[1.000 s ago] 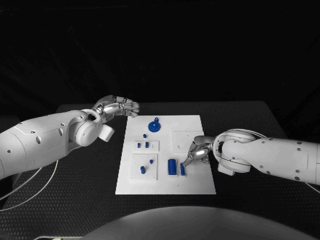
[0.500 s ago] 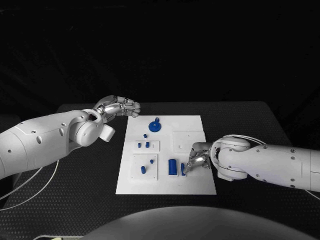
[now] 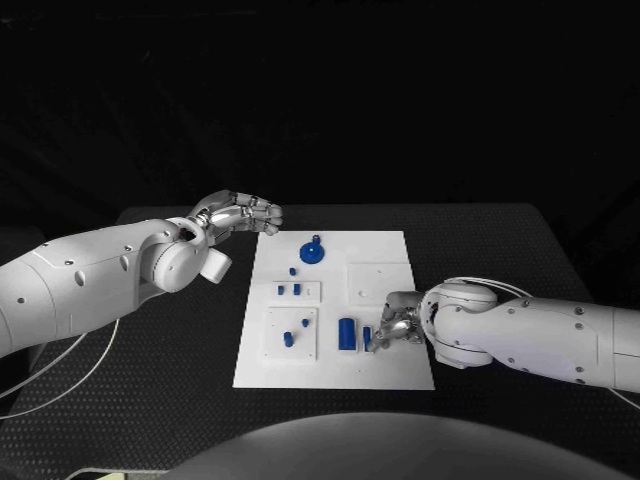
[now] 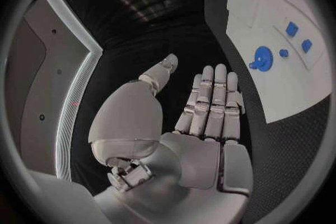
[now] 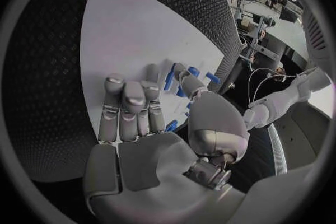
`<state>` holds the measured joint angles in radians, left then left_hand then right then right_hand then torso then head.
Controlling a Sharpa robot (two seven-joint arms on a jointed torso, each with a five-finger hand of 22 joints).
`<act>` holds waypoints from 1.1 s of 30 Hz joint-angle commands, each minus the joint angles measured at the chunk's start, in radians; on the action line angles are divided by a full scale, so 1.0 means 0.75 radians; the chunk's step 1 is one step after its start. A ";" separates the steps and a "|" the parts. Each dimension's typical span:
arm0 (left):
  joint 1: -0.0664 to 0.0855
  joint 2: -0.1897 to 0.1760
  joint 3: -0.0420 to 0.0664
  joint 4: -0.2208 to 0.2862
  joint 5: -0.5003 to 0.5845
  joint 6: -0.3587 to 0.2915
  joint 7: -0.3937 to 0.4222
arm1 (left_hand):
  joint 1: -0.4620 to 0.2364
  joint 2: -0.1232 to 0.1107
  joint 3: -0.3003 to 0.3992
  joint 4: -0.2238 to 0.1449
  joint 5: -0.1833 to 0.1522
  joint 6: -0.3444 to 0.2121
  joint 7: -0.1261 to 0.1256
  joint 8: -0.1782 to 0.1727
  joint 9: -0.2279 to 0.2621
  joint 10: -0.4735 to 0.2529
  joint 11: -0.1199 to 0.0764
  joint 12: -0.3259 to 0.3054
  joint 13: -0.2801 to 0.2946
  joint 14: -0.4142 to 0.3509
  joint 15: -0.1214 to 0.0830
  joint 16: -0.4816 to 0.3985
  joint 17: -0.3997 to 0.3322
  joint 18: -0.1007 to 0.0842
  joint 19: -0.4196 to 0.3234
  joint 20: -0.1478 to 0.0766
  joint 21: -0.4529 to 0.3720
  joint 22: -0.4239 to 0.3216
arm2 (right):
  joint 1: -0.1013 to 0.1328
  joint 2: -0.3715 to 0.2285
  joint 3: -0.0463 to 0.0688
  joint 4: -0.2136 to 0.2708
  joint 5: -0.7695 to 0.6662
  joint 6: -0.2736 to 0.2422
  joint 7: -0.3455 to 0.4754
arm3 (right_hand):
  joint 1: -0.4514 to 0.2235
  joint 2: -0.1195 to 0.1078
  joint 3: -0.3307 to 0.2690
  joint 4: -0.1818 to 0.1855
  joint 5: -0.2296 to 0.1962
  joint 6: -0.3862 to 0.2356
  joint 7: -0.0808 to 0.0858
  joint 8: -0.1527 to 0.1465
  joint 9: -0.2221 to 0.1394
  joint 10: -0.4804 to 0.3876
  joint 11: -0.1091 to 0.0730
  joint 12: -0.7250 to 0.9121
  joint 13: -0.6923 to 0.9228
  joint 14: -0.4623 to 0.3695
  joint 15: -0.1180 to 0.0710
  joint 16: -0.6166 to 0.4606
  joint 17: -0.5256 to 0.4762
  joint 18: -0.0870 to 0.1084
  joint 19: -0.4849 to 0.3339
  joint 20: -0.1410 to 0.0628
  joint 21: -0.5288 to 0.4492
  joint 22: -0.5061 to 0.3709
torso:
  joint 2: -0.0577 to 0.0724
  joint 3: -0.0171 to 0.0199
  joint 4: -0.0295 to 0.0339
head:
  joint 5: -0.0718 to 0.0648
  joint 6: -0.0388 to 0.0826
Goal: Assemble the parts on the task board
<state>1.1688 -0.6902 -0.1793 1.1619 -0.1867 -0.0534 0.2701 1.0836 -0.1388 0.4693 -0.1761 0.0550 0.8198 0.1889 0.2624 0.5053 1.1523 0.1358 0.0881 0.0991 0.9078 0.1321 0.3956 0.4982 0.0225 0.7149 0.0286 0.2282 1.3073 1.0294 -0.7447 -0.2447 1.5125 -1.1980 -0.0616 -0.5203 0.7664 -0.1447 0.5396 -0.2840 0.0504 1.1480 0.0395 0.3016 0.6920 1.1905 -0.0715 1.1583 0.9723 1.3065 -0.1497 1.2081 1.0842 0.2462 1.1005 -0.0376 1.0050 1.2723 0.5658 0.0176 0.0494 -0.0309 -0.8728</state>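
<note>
The white task board (image 3: 400,372) lies in the middle of the table. On it are a blue gear (image 3: 310,251), several small blue pieces (image 3: 289,290), a blue cylinder (image 3: 346,333) and a slim blue bar (image 3: 365,338). My right hand (image 3: 394,322) is low over the board's right half. Its thumb and one finger hover beside the blue bar (image 5: 168,78), which rests on the board, while the other fingers (image 5: 126,109) stretch flat over the white board (image 5: 119,33). My left hand (image 3: 238,213) hovers off the board's far left corner, holding nothing, its fingers (image 4: 213,101) straight.
Black table (image 3: 493,240) surrounds the board on all sides. The left wrist view shows the gear (image 4: 262,58) and three small pieces (image 4: 298,36) on the board (image 4: 294,89) beside my left hand. A cable (image 3: 61,375) hangs under my left arm.
My right hand has slid a little toward the board's near edge and lowered beside the blue bar, with its forearm swinging inward. The left hand and the other parts have stayed put.
</note>
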 commanded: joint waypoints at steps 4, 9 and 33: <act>0.003 -0.001 0.001 0.005 0.001 0.006 0.012 | 0.004 0.011 -0.001 0.007 0.003 -0.003 -0.003 0.006 -0.002 0.010 0.002 -0.003 -0.002 0.005 -0.001 -0.007 0.002 0.007 0.009 0.002 -0.005 0.030 | -0.013 0.010 0.000 -0.003 -0.067 0.041 -0.023 | -0.004 0.010 -0.006 -0.003 -0.002 0.014 -0.001 0.004 0.001 0.009 0.002 -0.003 0.003 0.009 0.003 0.004 -0.002 0.021 0.011 0.001 0.005 -0.001 | 0.000 -0.0005 -0.0006 | 0.001 0.000; 0.003 -0.001 0.001 0.004 0.001 0.006 0.012 | 0.004 0.011 -0.002 0.007 0.003 -0.003 -0.003 0.006 -0.002 0.010 0.002 -0.003 -0.002 0.005 -0.001 -0.007 0.002 0.007 0.009 0.002 -0.005 0.030 | -0.015 0.005 0.000 -0.002 -0.082 0.037 -0.025 | 0.019 0.006 0.016 -0.004 -0.002 0.017 -0.002 0.002 0.000 0.012 0.000 -0.006 0.005 0.010 0.001 0.004 -0.003 0.021 0.013 -0.003 0.004 -0.003 | -0.001 -0.0004 -0.0013 | 0.001 0.000; 0.041 0.045 0.002 -0.130 0.096 0.009 0.035 | -0.003 0.013 -0.009 0.011 0.004 -0.012 -0.036 0.007 -0.009 -0.038 -0.016 -0.028 -0.020 -0.061 0.010 -0.059 -0.015 0.002 -0.019 0.014 -0.025 0.028 | 0.159 -0.045 0.068 -0.274 0.825 -0.110 0.747 | 0.013 -0.064 0.044 0.019 0.005 -0.198 0.085 -0.093 0.011 -0.174 0.087 -0.077 -0.001 -0.153 0.053 -0.080 -0.028 0.017 -0.149 0.064 -0.084 -0.016 | -0.015 -0.0080 -0.0030 | -0.036 0.099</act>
<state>1.1938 -0.6586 -0.1791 1.0732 -0.1532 -0.0545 0.2729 1.0836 -0.1388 0.4634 -0.1703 0.0550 0.8105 0.1665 0.2624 0.4999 1.1303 0.1216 0.0704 0.0848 0.8676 0.1398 0.3531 0.4874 0.0221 0.7041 0.0392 0.2127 1.3077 1.1426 -0.7855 -0.1968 1.3353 -0.7870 -0.1242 -0.1554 0.7715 -0.2051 0.5720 -0.2625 0.0504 1.0019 0.1057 0.2359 0.6994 1.0638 -0.0066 1.1027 0.9743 1.1964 -0.1091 1.1492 1.0636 0.2548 0.9922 0.0096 0.9454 1.2605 0.5584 0.0140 0.0479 -0.0520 -0.8405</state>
